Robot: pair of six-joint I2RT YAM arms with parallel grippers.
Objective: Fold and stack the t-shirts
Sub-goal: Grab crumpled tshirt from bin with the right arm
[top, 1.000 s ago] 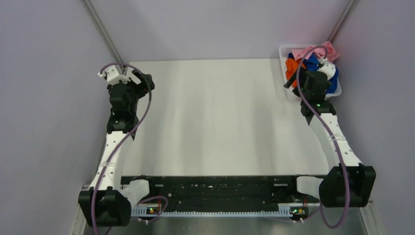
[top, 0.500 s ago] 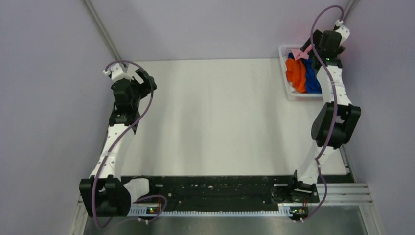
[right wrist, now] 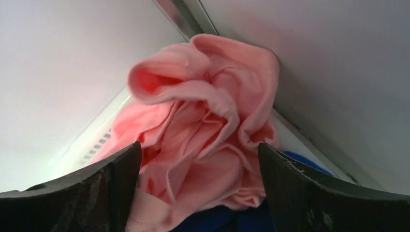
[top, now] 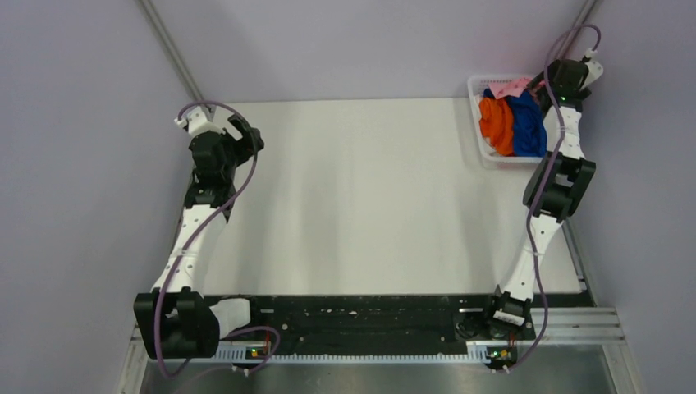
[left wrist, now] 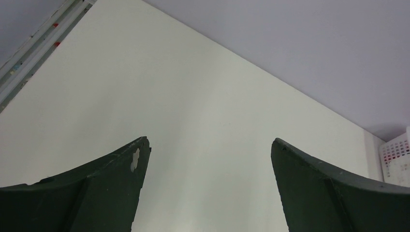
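The light pink t-shirt [right wrist: 203, 121] lies crumpled at the back of the white basket [top: 484, 156]; it also shows in the top view [top: 510, 86]. The bright orange t-shirt [top: 496, 123] and the royal blue t-shirt [top: 528, 123] lie bunched in the basket in front of it. A bit of the blue shirt [right wrist: 232, 220] shows under the pink one. My right gripper [right wrist: 199, 150] is open at the basket's far right corner [top: 542, 82], its fingers on either side of the pink cloth. My left gripper [left wrist: 209, 142] is open and empty above the table's far left [top: 244, 135].
The white table [top: 361, 189] spreads between the arms. Walls stand close behind and beside the basket. A metal rail [top: 172, 53] runs along the left wall. The basket's side [left wrist: 396, 154] shows at the right edge of the left wrist view.
My right arm has stretched out and swung from above the basket's front to its far right corner, by the pink shirt. The left arm has barely moved.
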